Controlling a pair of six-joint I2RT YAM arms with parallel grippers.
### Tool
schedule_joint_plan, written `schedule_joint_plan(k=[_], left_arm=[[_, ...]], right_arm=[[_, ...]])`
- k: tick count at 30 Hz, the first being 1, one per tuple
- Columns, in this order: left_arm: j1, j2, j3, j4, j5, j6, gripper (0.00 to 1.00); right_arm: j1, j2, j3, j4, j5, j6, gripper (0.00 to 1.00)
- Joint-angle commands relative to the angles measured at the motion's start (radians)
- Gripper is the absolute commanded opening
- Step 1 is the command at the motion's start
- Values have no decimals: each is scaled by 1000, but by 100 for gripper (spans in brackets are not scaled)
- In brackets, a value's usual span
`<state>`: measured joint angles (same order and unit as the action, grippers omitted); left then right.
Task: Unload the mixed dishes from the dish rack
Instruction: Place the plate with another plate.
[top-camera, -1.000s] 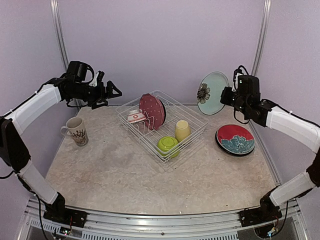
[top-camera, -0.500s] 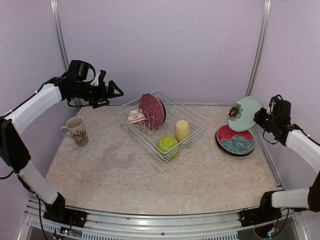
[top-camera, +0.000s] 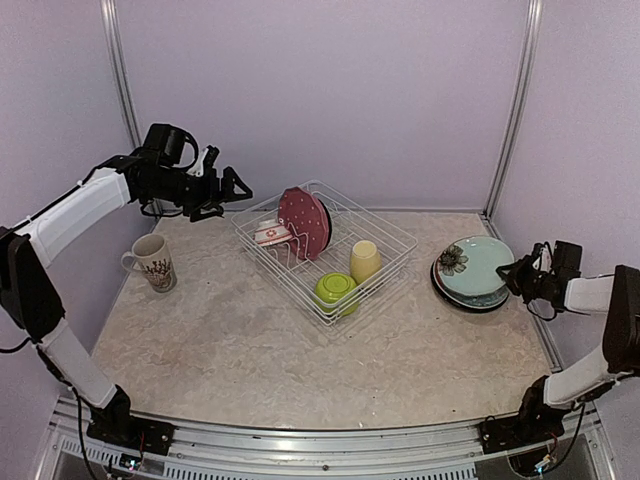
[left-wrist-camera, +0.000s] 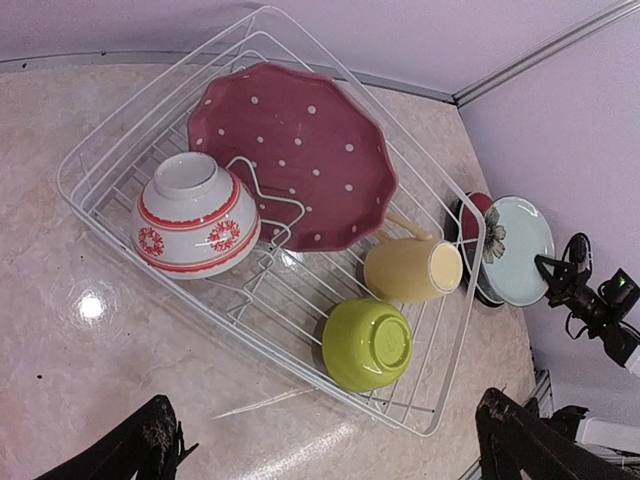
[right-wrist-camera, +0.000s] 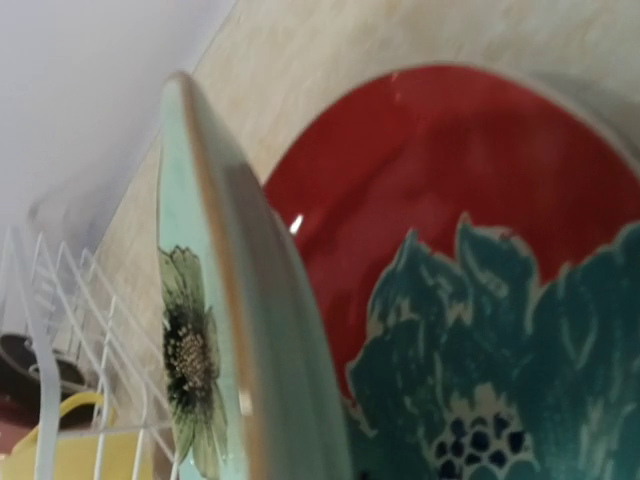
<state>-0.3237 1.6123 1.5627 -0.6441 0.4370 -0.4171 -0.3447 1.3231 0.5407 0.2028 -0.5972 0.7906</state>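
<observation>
The white wire dish rack (top-camera: 280, 272) stands mid-table and also shows in the left wrist view (left-wrist-camera: 467, 300). It holds an upright pink-dotted plate (top-camera: 303, 222), a small red-white bowl (top-camera: 272, 234), a pale yellow cup (top-camera: 365, 260) and an upturned lime green bowl (top-camera: 337, 290). My left gripper (top-camera: 225, 190) is open and empty, in the air beside the rack's far left corner. My right gripper (top-camera: 515, 272) is low at the right, shut on the rim of the teal flower plate (top-camera: 472, 262), which leans slightly tilted on the red plate (right-wrist-camera: 450, 200). The patterned cream mug (top-camera: 152, 262) stands on the table at the left.
Lilac walls with metal posts close in the back and both sides. The right wall is just behind my right gripper. The plate stack lies close to the rack's right corner.
My right arm has swung the teal plate down from upright in the air onto the red plate. My left gripper has edged a little right towards the rack.
</observation>
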Motion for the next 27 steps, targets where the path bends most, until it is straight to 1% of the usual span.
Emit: schedule_joint_plan(k=[1, 11, 20, 24, 25, 27], left_arm=[[-7, 14, 33, -25, -15, 20, 99], [-7, 16, 35, -26, -14, 21, 99], [-9, 15, 36, -29, -18, 24, 99], [-9, 13, 37, -29, -21, 27, 99], [-10, 12, 37, -29, -22, 27, 99], [-10, 11, 37, -31, -22, 28, 99]], right_arm=[[-14, 24, 6, 219, -129, 25, 0], [-27, 113, -4, 266, -142, 18, 0], [-32, 175, 18, 251, -115, -34, 0], [-33, 186, 24, 220, -89, -63, 7], [-32, 187, 24, 210, -81, -73, 11], [-32, 189, 33, 169, -61, -104, 20]])
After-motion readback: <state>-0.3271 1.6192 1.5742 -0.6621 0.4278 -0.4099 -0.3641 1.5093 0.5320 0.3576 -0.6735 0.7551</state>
